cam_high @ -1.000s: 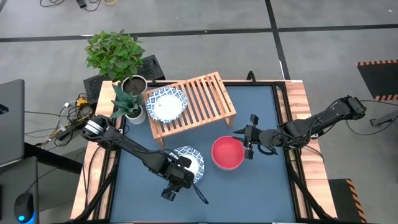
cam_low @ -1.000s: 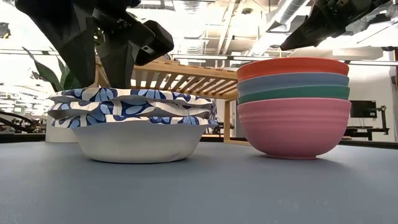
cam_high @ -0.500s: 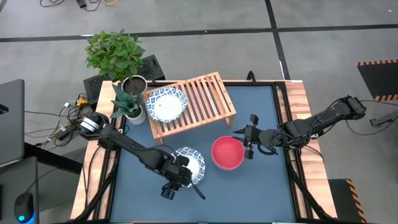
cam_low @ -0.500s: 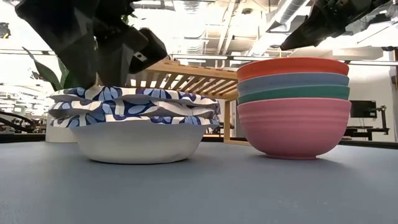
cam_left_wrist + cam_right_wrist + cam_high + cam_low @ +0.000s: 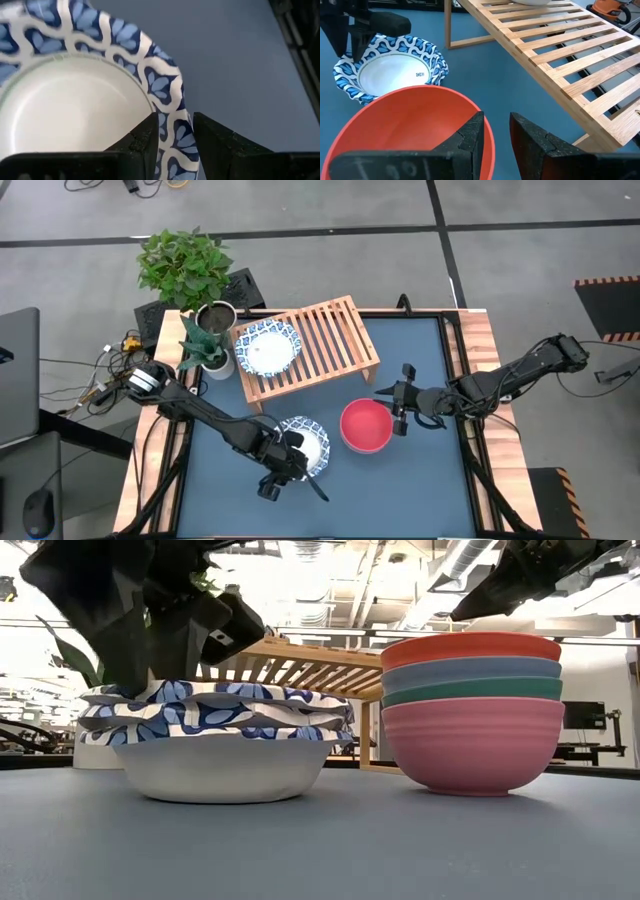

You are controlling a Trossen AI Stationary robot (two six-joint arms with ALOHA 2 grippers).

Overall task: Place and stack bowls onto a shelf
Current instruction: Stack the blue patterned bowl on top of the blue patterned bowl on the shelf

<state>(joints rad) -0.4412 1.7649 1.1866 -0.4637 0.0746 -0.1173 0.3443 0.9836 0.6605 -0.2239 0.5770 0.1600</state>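
A stack of white bowls with blue patterned rims (image 5: 305, 440) (image 5: 215, 740) stands on the blue table, left of a stack of pink, teal, blue and red bowls (image 5: 472, 710) with the red bowl (image 5: 365, 427) on top. My left gripper (image 5: 292, 460) (image 5: 175, 117) is part open around the rim of the top patterned bowl at the stack's near-left side. My right gripper (image 5: 398, 420) (image 5: 496, 120) is part open above the rim of the red bowl at its right side. The wooden slatted shelf (image 5: 335, 335) stands behind, with one patterned bowl (image 5: 267, 345) resting on its left half. My left gripper has the top patterned bowl's rim (image 5: 172, 107) between its two fingers, one finger (image 5: 145, 135) inside the bowl and one (image 5: 212, 137) outside, coming from above. The bowl sits on the stack below it. My right gripper is above the red bowl's rim (image 5: 489, 137), with neither finger inside, slanting down from the table's right. The red bowl rests on the coloured stack.
Two potted plants (image 5: 215, 320) (image 5: 205, 355) stand at the table's far left corner beside the shelf. The shelf's right half (image 5: 560, 45) is bare slats. Open blue table (image 5: 320, 840) lies in front of both stacks.
My left gripper has sunk lower onto the patterned bowl's rim and shifted a little toward the table's left. The bowls and my right arm have stayed where they were.
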